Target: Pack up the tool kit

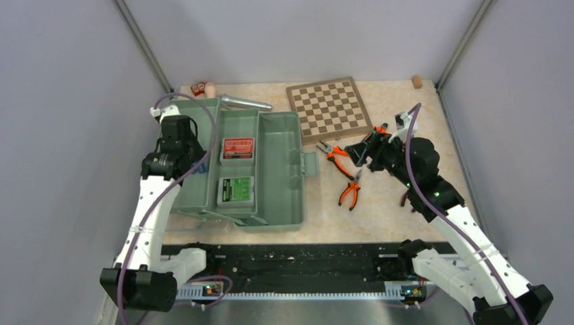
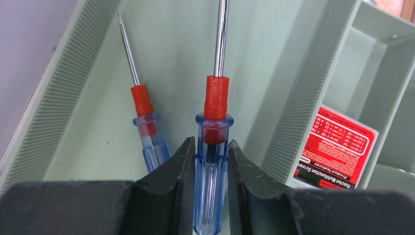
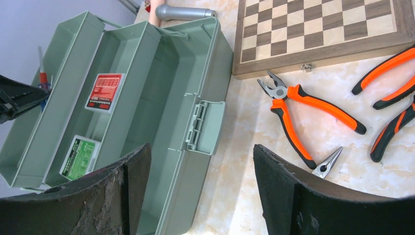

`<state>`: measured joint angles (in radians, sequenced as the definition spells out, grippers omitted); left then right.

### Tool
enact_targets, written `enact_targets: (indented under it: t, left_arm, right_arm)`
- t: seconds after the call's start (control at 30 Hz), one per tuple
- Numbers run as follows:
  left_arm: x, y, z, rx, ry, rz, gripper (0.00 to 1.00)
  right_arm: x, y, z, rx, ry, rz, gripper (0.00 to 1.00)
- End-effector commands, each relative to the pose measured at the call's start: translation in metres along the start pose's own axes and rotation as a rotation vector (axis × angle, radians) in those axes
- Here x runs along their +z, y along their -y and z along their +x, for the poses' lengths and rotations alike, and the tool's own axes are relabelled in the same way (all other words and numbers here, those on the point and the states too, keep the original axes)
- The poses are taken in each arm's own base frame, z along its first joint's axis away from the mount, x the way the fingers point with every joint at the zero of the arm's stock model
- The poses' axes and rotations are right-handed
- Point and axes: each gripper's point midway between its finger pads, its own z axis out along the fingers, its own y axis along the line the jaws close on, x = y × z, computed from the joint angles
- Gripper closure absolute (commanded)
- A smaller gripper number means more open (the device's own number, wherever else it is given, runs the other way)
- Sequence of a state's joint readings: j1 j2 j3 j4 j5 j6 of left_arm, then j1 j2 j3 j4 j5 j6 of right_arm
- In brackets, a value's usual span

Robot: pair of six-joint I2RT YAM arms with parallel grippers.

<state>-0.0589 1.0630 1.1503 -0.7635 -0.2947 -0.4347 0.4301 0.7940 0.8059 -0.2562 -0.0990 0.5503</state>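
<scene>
**Colleague:** How far are we getting with the packing?

**Me:** Partway, I'm judging. The toolbox (image 1: 271, 169) is sitting open on the worktop (image 1: 392, 210), left of centre. The red bit case (image 1: 237, 147) and green bit case (image 1: 235, 190) are lying in its middle section, and a small screwdriver (image 2: 146, 117) is resting in the far-left compartment. My left hand (image 2: 208, 161) is gripping the larger screwdriver (image 2: 215, 112) by its blue handle, over that same compartment.

**Colleague:** What's remaining?

**Me:** The orange pliers (image 1: 336, 160) and the needle-nose pliers (image 1: 350, 191) are lying out on the worktop, right of the box. My right hand (image 3: 199, 152) is hanging near them, spread wide and empty. Closing up is waiting too.

**Colleague:** Anything you're missing?

**Me:** A third orange-handled pair (image 3: 386, 73) is being cut off at the right wrist view's edge, and the held screwdriver's tip is running out of frame.
</scene>
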Motion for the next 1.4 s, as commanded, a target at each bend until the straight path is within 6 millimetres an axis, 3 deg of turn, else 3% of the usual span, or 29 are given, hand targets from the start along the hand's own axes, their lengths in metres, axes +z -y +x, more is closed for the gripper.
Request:
enact_targets:
  t: [0.0,0.13,0.27,0.43,0.7,0.93,1.1,1.37]
  left_arm:
    - [0.005,-0.002,0.008,0.010,-0.020,0.008,0.92]
    - [0.004,-0.022,0.015,0.051,-0.043,-0.083,0.91]
    - [-0.007,-0.041,0.006,0.073,0.000,-0.169,0.88]
    - [-0.016,-0.047,-0.002,0.083,0.027,-0.184,0.80]
    - [-0.036,-0.022,-0.018,0.050,0.109,-0.014,0.42]
    - [-0.066,0.010,-0.029,0.051,0.230,0.233,0.31]
    - [-0.090,0.038,-0.024,0.063,0.325,0.467,0.27]
    - [-0.098,0.023,-0.014,0.032,0.500,0.482,0.14]
  right_arm:
    - [-0.001,-0.008,-0.007,-0.019,0.017,-0.027,0.25]
    - [0.002,-0.007,-0.003,-0.016,0.002,-0.026,0.25]
    - [0.004,-0.002,0.002,-0.008,-0.017,-0.003,0.25]
    - [0.010,0.018,0.021,0.000,-0.092,0.089,0.25]
    - [0.018,0.058,0.074,-0.018,-0.280,0.227,0.25]
    - [0.013,0.101,0.134,-0.005,-0.467,0.373,0.30]
    - [0.009,0.126,0.154,-0.004,-0.510,0.496,0.35]
    - [0.011,0.143,0.174,-0.047,-0.544,0.588,0.43]
